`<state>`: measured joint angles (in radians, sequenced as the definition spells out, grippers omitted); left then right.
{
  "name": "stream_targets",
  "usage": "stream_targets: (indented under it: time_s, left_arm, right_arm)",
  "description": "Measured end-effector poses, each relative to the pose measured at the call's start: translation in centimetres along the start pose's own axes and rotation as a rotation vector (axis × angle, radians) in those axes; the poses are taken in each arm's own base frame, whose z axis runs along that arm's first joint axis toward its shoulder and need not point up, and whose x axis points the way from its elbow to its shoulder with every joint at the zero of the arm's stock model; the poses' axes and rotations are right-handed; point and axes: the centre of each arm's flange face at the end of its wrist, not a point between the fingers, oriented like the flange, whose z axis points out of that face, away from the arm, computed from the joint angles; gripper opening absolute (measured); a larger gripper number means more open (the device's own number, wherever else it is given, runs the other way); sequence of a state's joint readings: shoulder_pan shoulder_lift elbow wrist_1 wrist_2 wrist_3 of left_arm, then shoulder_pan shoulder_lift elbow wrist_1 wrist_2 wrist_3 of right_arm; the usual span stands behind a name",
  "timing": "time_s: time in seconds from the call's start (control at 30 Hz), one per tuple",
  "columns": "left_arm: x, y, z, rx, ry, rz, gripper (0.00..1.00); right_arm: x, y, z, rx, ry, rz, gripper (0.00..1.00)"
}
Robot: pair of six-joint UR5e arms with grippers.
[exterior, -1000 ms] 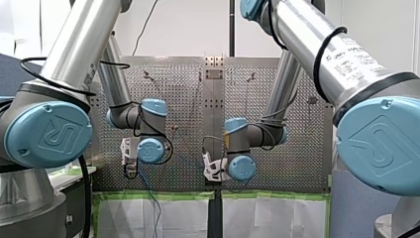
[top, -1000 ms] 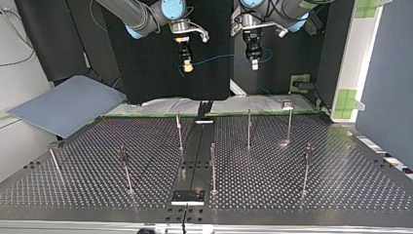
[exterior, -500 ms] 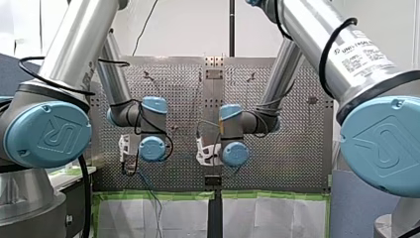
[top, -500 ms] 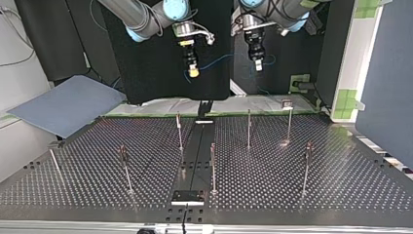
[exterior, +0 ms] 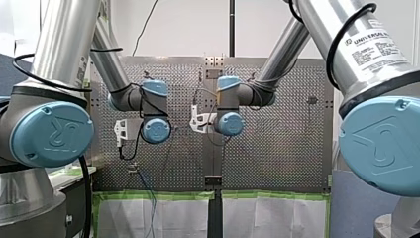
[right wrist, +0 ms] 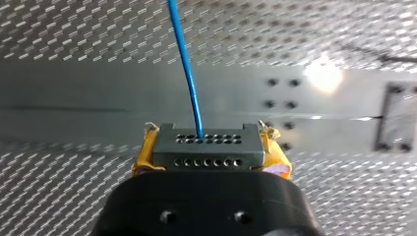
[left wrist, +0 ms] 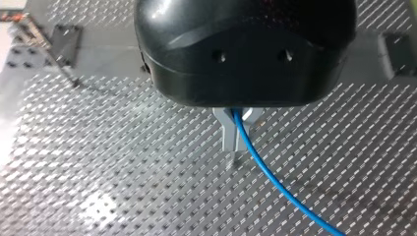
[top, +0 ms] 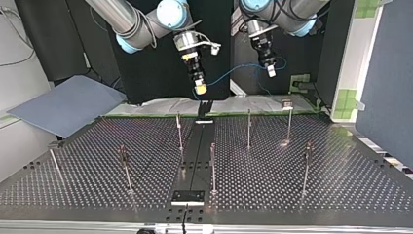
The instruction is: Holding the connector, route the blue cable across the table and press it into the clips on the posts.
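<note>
Right tool grips 1 connector; left tool, 1 blue cable.

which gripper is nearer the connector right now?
Right. My right gripper has its yellow pads clamped on the connector itself. My left gripper is apart from it, gripping the blue cable further along, toward the top view's right.

grey connector | blue cable plugged in, hanging | posts upright
</note>
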<state>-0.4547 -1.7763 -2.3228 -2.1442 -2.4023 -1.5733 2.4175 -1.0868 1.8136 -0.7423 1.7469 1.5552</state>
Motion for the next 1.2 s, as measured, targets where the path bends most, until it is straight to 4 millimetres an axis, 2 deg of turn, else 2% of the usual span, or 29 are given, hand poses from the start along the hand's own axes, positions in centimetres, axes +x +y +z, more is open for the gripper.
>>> stream_targets:
  time_s: [0.23, 0.3, 0.53, 0.7, 0.93, 1.2]
  left_arm:
    - [-2.9, 0.1, 1.2, -0.071, -0.025, -0.021, 0.00]
    - [-3.7, 0.3, 1.4, -0.092, -0.031, -0.027, 0.00]
    - [-6.4, 1.3, 1.6, -0.157, -0.041, -0.045, 0.00]
    - [-8.8, 1.4, 2.1, -0.152, -0.059, -0.084, 0.00]
    - [-11.9, 1.3, 2.8, -0.121, -0.083, -0.114, 0.00]
    - [-12.8, 2.3, 4.2, -0.137, -0.083, -0.112, 0.00]
  right_arm:
    - [5.6, -0.2, 1.4, 0.020, 0.061, 0.013, 0.00]
    - [6.5, -0.3, 1.8, 0.028, 0.066, 0.014, 0.00]
    - [6.8, -1.2, 3.6, 0.076, 0.057, 0.013, 0.00]
    - [7.0, -2.2, 4.7, 0.111, 0.054, 0.013, 0.00]
    - [9.0, -3.2, 6.0, 0.137, 0.069, 0.015, 0.00]
    - [12.2, -4.1, 7.4, 0.156, 0.095, 0.020, 0.00]
